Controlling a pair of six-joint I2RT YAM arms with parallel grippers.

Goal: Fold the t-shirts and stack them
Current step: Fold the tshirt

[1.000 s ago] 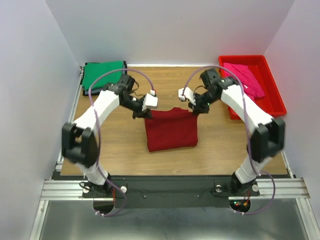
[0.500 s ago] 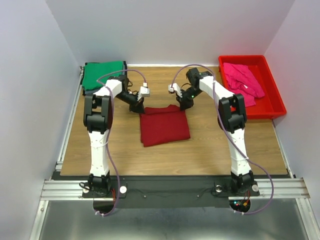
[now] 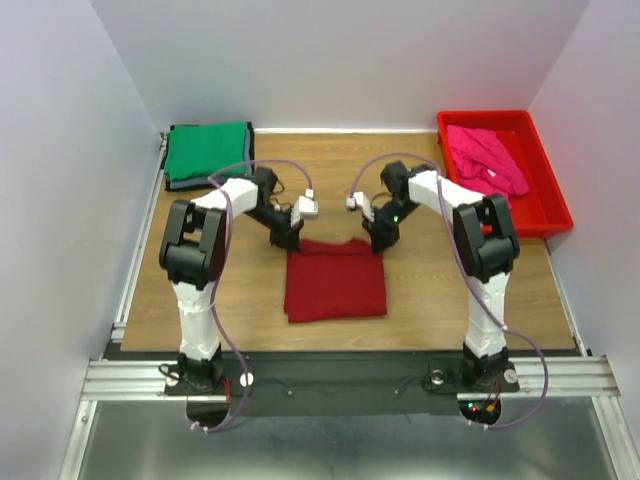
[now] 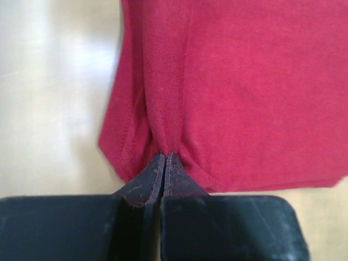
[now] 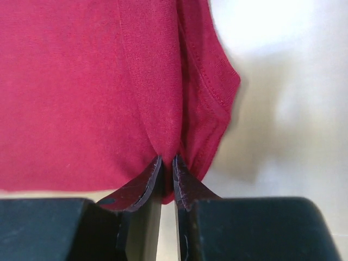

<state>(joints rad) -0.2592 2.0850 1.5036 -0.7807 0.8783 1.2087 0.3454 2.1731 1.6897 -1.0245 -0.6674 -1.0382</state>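
Top external view: the maroon t-shirt [image 3: 335, 285] lay as a folded rectangle on the table [image 3: 440, 300], mid-width. Half a second before it sat farther from the bases, so both arms had dragged it nearer. The left gripper [image 3: 290, 238] and right gripper [image 3: 378, 240] were at its two far corners. Judgement: the fold looked finished, and this was repositioning ahead of stacking. The green t-shirt [image 3: 205, 150] lay folded at the far-left corner, the likely stack. The pink t-shirt [image 3: 485, 160] lay crumpled in the red tray [image 3: 555, 200], not yet folded. No obstacle lay between maroon and green.

Left wrist view: left gripper [image 4: 164, 155] jaws pressed together, pinching a ridge of maroon t-shirt [image 4: 244, 92] at its hemmed corner.

Right wrist view: right gripper [image 5: 167, 159] jaws likewise clamped on a gathered ridge of maroon t-shirt [image 5: 70, 92]. Cloth bunched at both pinches and may wrinkle.
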